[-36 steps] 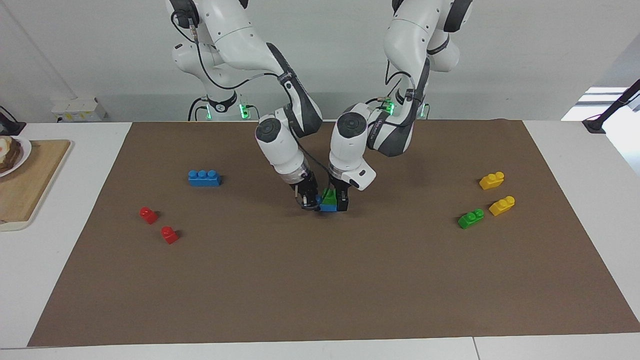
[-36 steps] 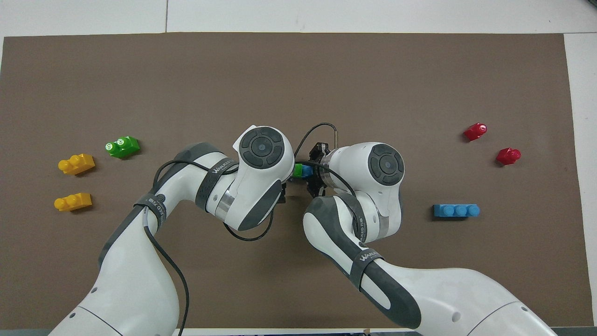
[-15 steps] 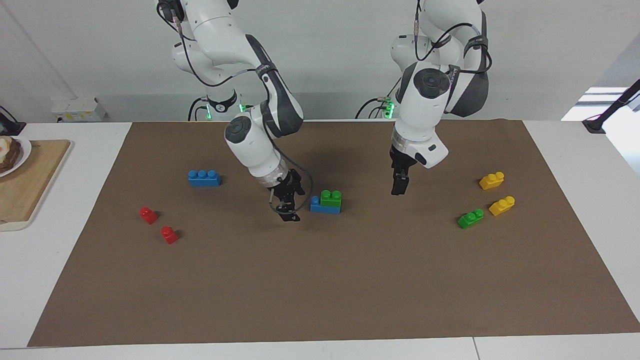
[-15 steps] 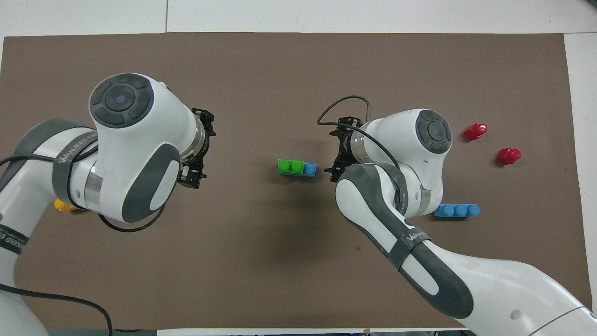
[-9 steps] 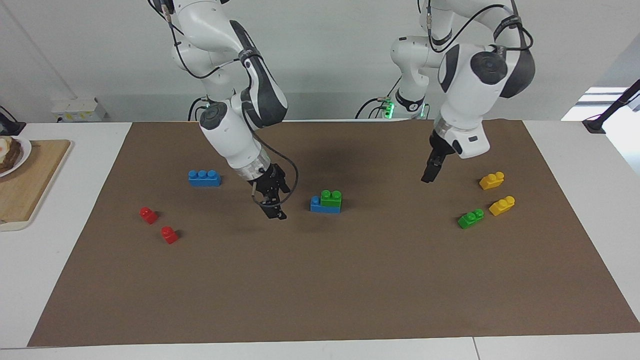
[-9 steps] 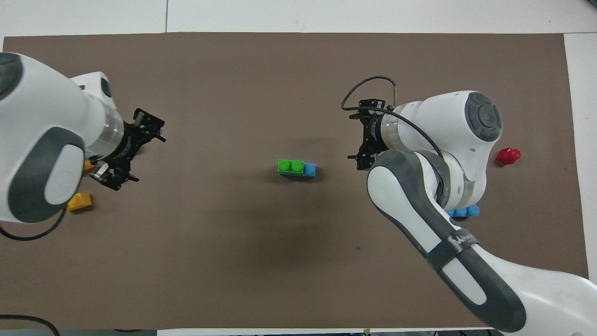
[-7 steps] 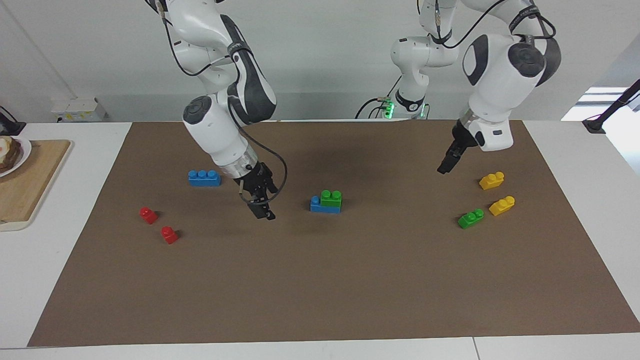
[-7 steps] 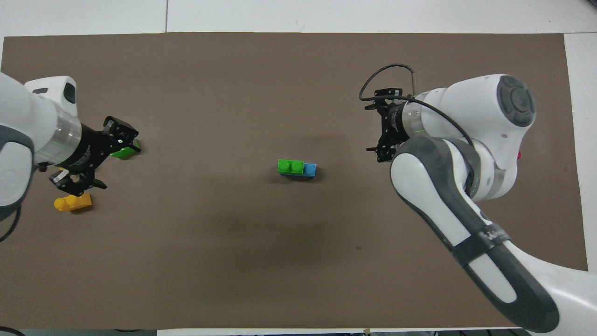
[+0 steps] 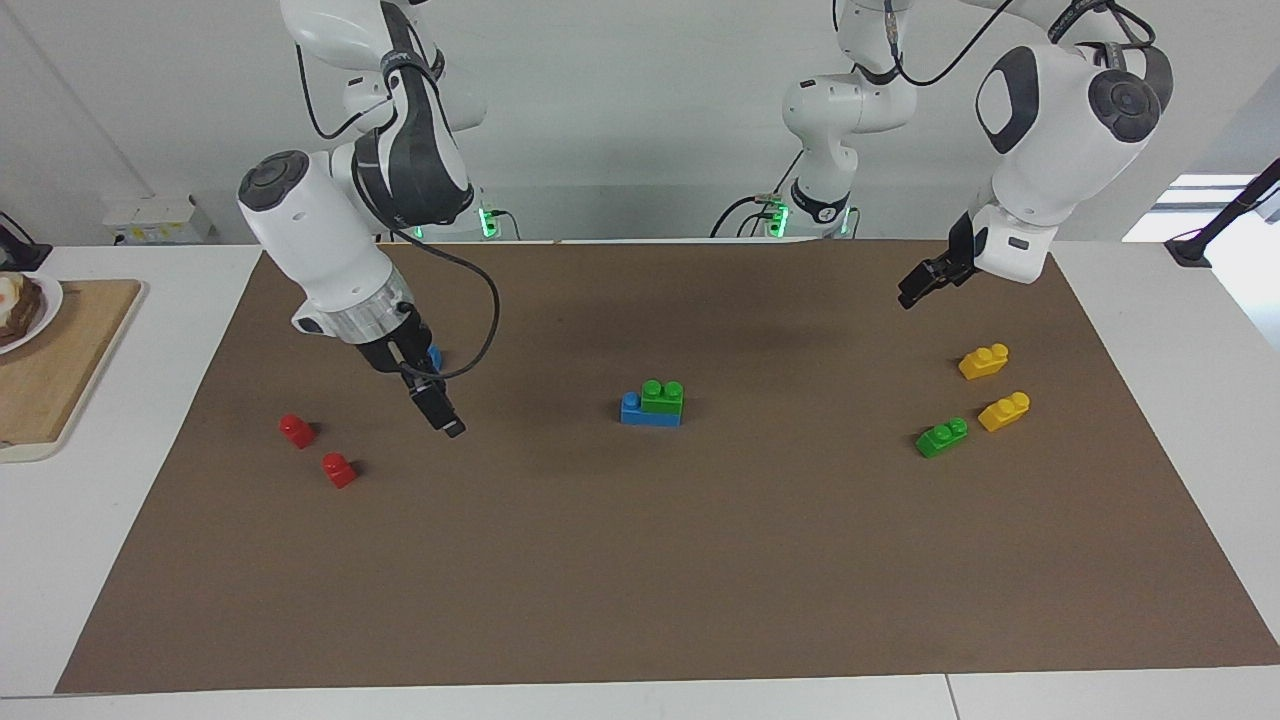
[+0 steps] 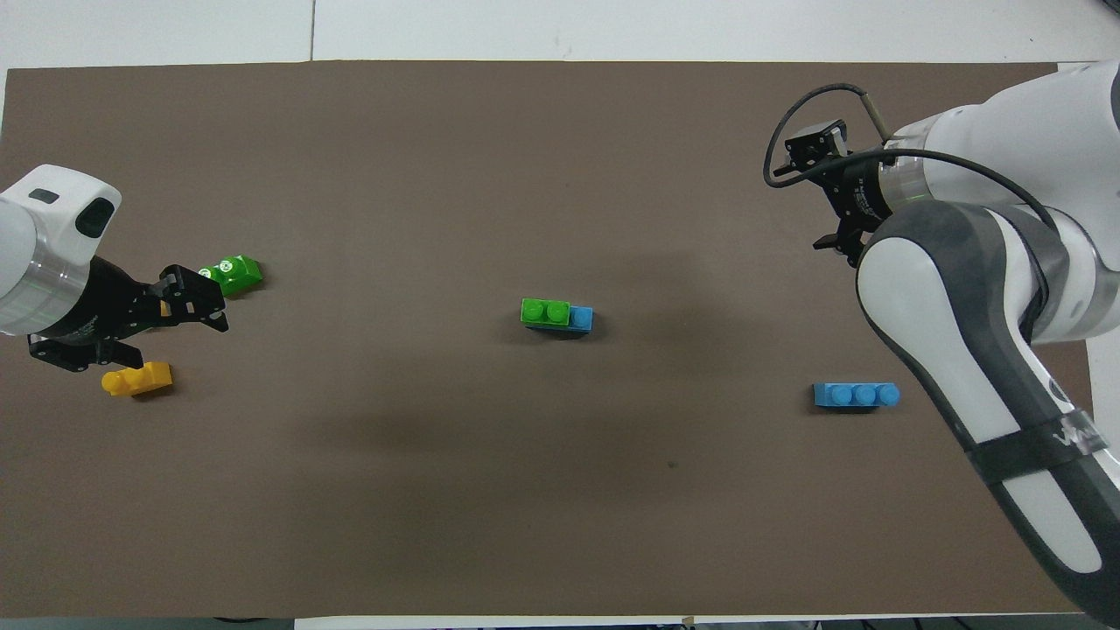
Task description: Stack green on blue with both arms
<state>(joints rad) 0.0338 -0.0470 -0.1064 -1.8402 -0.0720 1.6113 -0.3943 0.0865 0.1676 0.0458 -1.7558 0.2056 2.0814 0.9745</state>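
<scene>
A green brick [image 9: 662,395] [image 10: 545,311] sits pressed on one end of a blue brick [image 9: 632,410] [image 10: 581,318] at the middle of the brown mat, with nothing touching the pair. A second green brick [image 9: 941,437] [image 10: 232,274] lies toward the left arm's end. A second blue brick [image 10: 856,395] lies toward the right arm's end, mostly covered in the facing view. My right gripper [image 9: 445,418] [image 10: 822,194] hangs open and empty over the mat by that blue brick. My left gripper [image 9: 912,292] [image 10: 206,304] is raised, open and empty, over the mat near the loose green brick.
Two yellow bricks [image 9: 984,361] [image 9: 1004,411] lie beside the loose green one. Two red bricks [image 9: 296,430] [image 9: 339,469] lie at the right arm's end. A wooden board [image 9: 60,360] with a plate stands off the mat at that end.
Both grippers let go of the stacked pair, rose and swung apart toward their own ends of the table. The green-on-blue stack stayed where it was.
</scene>
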